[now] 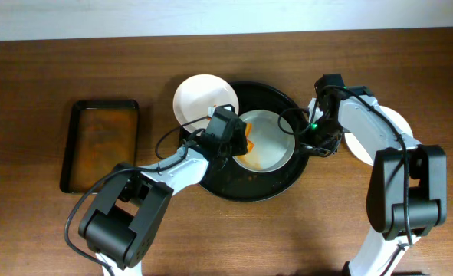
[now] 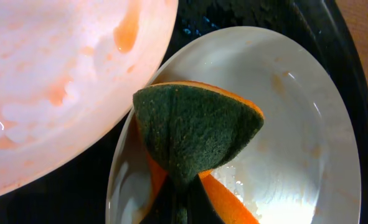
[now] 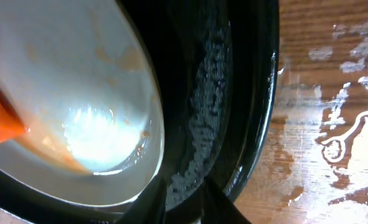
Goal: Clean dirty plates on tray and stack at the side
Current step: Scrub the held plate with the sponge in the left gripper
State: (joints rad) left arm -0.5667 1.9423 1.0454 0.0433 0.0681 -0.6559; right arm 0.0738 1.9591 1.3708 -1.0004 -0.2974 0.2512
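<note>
Left gripper (image 1: 239, 139): jaws clamped on sponge (image 2: 196, 134), green face up, orange under, pressed onto plate (image 2: 289, 130). That plate lies inside tray (image 1: 241, 185), R of centre. Right gripper (image 3: 179, 204): jaws close-set astride tray's R wall, slightly open, pinching nothing. 2nd plate (image 1: 199, 96), orange-smeared, overlaps tray's upper-L rim. 3rd plate (image 1: 358, 147) on bench (image 1: 42, 69), R of tray, partly under right arm (image 1: 379, 126). Rect. tray (image 1: 69, 146) w/ brownish liquid, far L.
</note>
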